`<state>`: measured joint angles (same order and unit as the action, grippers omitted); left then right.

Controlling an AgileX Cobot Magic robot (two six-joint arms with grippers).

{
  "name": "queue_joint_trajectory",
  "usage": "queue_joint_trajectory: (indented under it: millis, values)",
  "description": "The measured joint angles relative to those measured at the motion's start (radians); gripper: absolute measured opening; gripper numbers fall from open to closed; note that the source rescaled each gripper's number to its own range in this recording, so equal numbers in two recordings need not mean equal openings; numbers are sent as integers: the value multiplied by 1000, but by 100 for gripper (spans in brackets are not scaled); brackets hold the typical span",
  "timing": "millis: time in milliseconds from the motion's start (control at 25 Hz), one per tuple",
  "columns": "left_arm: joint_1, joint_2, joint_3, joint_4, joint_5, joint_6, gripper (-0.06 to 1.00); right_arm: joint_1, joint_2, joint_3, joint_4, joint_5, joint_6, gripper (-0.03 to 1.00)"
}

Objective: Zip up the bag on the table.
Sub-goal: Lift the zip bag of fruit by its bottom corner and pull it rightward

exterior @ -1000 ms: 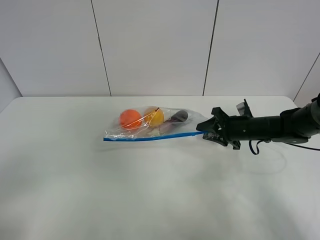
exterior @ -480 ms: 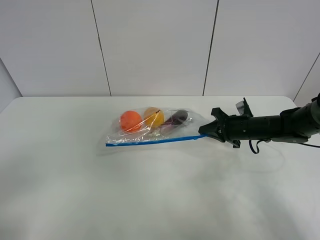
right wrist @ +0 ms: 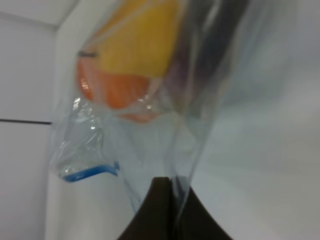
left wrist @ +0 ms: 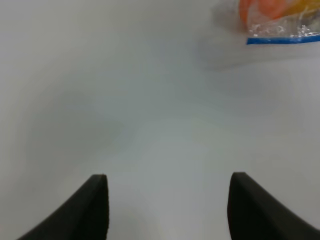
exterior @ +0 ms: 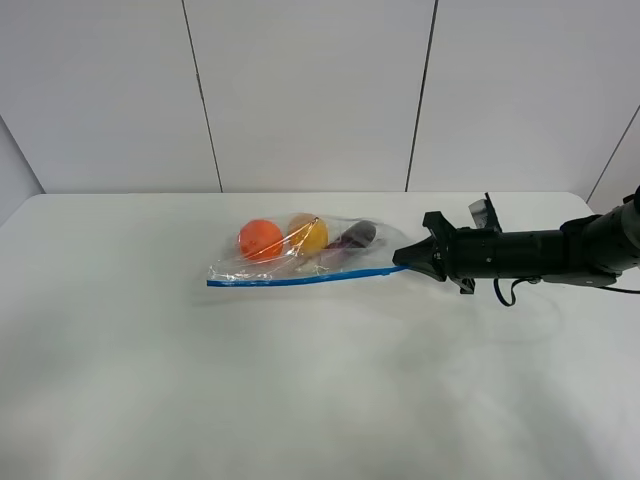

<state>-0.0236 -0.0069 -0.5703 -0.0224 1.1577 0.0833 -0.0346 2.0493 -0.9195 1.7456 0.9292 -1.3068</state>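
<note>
Pale wall (exterior: 310,90) (vertical seams (exterior: 201,95))

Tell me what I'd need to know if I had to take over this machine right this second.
The right gripper is shut on the right end of the clear crinkly plastic zip bag, by its blue zipper strip.
The left gripper is open and empty over the plain white table, with the bag's other end ahead of it.
The bag lies on the table holding an orange ball, a yellow fruit and a dark item.
Done: one end gripped.
Left: closing the strip. How much is already sealed cannot be told.
</note>
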Motion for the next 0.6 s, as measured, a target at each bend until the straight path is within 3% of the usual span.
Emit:
queue_joint_trajectory:
  millis: [80,200,320,400,600]
  values:
    - [0,0,-11,-82,-35,88,90,0,0,0,0,23,0,0]
    - [0,0,-11,-281,-150,331,90,0,0,0,0,41,0,0]
    - [0,51,19,-507,-243,689,90,0,0,0,0,83,0,0]
    - [0,125,58,-658,-277,981,90,0,0,-6,-1,99,0,0]
    - [0,409,109,-1050,-361,1605,90,0,1,-41,0,101,3,0]
